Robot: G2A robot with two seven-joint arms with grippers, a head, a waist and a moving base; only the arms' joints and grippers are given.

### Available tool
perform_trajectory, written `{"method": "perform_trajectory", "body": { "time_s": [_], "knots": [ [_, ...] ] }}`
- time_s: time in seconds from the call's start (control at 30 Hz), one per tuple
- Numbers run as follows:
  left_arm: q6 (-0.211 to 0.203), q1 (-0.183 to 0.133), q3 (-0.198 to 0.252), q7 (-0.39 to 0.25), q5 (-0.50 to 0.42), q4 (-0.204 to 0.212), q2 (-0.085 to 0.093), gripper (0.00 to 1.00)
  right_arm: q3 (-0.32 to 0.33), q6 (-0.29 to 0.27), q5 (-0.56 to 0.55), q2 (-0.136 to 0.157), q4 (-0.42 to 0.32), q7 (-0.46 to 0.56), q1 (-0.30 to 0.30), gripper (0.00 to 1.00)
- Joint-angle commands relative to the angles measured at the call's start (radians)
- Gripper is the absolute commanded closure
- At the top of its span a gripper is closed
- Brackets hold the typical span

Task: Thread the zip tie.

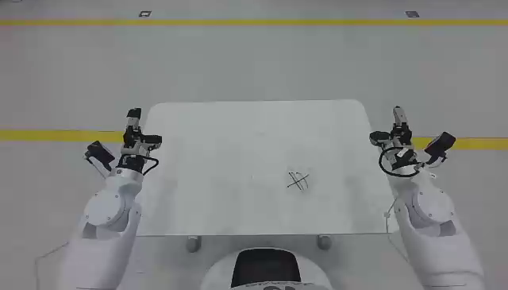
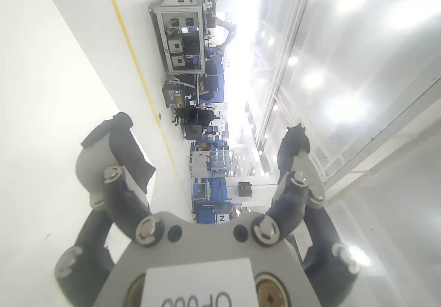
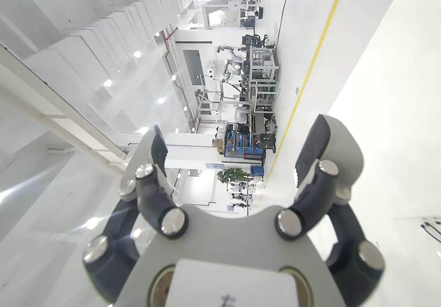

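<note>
Two thin dark zip ties lie crossed on the white table, right of its middle and toward the front edge. Their tips show at the edge of the right wrist view as zip ties. My left gripper is held at the table's left edge, open with nothing between its fingers. My right gripper is held just off the table's right edge, also open and empty, its fingers spread wide. Both are far from the ties.
The table has rounded corners and bare white surface around the ties. Yellow floor lines run behind and beside it. Workstations stand far off in the room.
</note>
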Motion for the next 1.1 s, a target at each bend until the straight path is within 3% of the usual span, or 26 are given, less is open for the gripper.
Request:
{"method": "perform_trajectory", "body": {
  "time_s": [0.0,0.03,0.07,0.1,0.4,0.73,1.03,1.07],
  "knots": [
    [0.000,0.000,0.000,0.000,0.000,0.000,0.000,0.22,0.000,0.000,0.000,0.000,0.000,0.000,0.000,0.22],
    [0.000,0.000,0.000,0.000,0.000,0.000,0.000,0.00,0.000,0.000,0.000,0.000,0.000,0.000,0.000,0.22],
    [0.000,0.000,0.000,0.000,0.000,0.000,0.000,0.00,0.000,0.000,0.000,0.000,0.000,0.000,0.000,0.22],
    [0.000,0.000,0.000,0.000,0.000,0.000,0.000,0.00,-0.004,0.002,-0.016,0.001,-0.004,0.012,0.001,0.00],
    [0.000,0.000,0.000,0.000,0.000,0.000,0.000,0.00,-0.030,0.040,-0.176,0.008,0.006,0.154,0.021,0.00],
    [0.000,0.000,0.000,0.000,0.000,0.000,0.000,0.00,-0.032,0.030,-0.197,0.009,0.004,0.159,0.025,0.00],
    [0.000,0.000,0.000,0.000,0.000,0.000,0.000,0.00,-0.058,0.052,-0.417,0.021,-0.015,0.295,0.077,0.00],
    [0.000,0.000,0.000,0.000,0.000,0.000,0.000,0.00,-0.067,0.028,-0.437,0.023,-0.020,0.327,0.083,0.00]
  ]
}}
